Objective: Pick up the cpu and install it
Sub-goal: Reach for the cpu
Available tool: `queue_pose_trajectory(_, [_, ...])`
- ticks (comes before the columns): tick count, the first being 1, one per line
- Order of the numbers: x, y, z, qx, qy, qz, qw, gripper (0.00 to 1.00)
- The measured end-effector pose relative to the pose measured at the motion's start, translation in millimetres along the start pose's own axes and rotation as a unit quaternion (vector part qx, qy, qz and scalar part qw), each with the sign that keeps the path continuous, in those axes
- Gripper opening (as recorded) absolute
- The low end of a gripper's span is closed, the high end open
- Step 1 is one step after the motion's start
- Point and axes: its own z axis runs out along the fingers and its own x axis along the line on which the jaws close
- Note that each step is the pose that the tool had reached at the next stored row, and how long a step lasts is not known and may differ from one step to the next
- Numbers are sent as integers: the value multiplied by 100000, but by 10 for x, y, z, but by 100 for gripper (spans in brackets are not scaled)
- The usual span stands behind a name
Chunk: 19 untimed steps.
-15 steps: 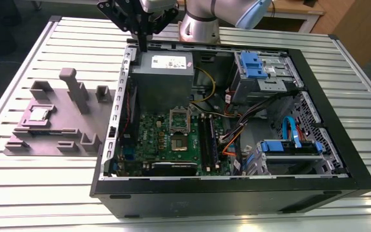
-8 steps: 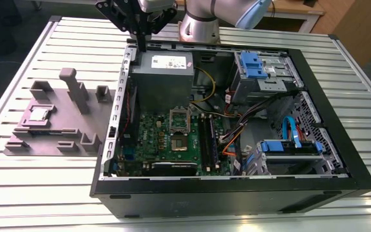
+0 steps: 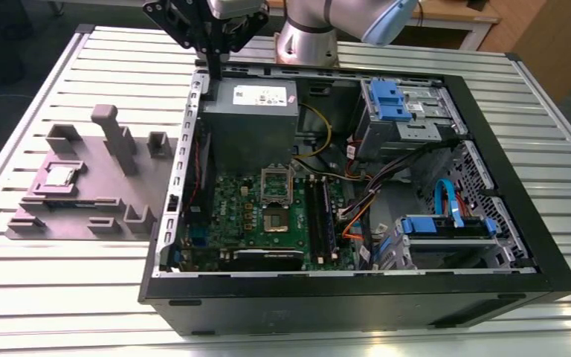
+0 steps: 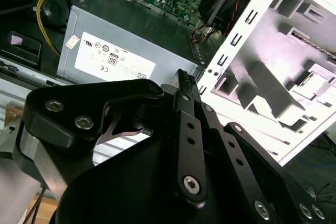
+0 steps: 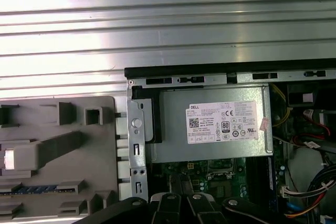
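Note:
The cpu (image 3: 62, 176), a small silver square, lies in a purple-edged pocket of the grey holder block (image 3: 97, 204) at the exterior view's left, outside the computer case. My gripper (image 3: 213, 68) hangs over the case's far left corner, well away from the cpu, above the grey power supply (image 3: 250, 111). Its black fingers (image 4: 182, 77) are pressed together with nothing between them, and they show in the first wrist view too (image 5: 178, 190). The open cpu socket (image 3: 273, 220) sits on the green motherboard (image 3: 231, 201) inside the case.
The black computer case (image 3: 365, 294) lies open on a slatted metal table (image 3: 68, 282). Inside are blue drive bays (image 3: 395, 100), loose cables (image 3: 365, 193) and memory slots (image 3: 320, 212). Tall grey posts (image 3: 117, 137) rise from the holder block (image 5: 58, 156).

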Motion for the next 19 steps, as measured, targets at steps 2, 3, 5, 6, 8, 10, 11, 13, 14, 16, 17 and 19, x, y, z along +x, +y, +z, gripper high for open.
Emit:
queue_pose_trajectory(2, [14, -1, 0, 2, -3, 2, 100000, 10])
queue_pose_trajectory(3, [21, -1, 0, -3, -3, 3, 100000, 10])
queue_pose_trajectory(5, [30, -2, -1, 0, -3, 0, 100000, 10])
queue_pose_trajectory(6, [32, -2, -1, 0, -1, 0, 100000, 10])
queue_pose_trajectory(8, [35, -2, -1, 5, 1, -2, 100000, 10])
queue_pose_trajectory(10, [39, -3, 0, -1, -4, 2, 100000, 10])
queue_pose_trajectory(11, [40, -3, -1, 3, -1, 1, 100000, 10])
queue_pose_trajectory(13, [43, -3, -1, -1, -3, 4, 100000, 10])
queue_pose_trajectory(14, [44, -3, -1, 4, 2, 2, 100000, 10])
queue_pose_trajectory(16, [48, -3, -1, -1, -1, 5, 100000, 10])
queue_pose_trajectory(17, [50, -3, -1, 0, -1, 2, 100000, 10])
queue_pose_trajectory(19, [53, -4, -1, 0, -2, 2, 100000, 10])
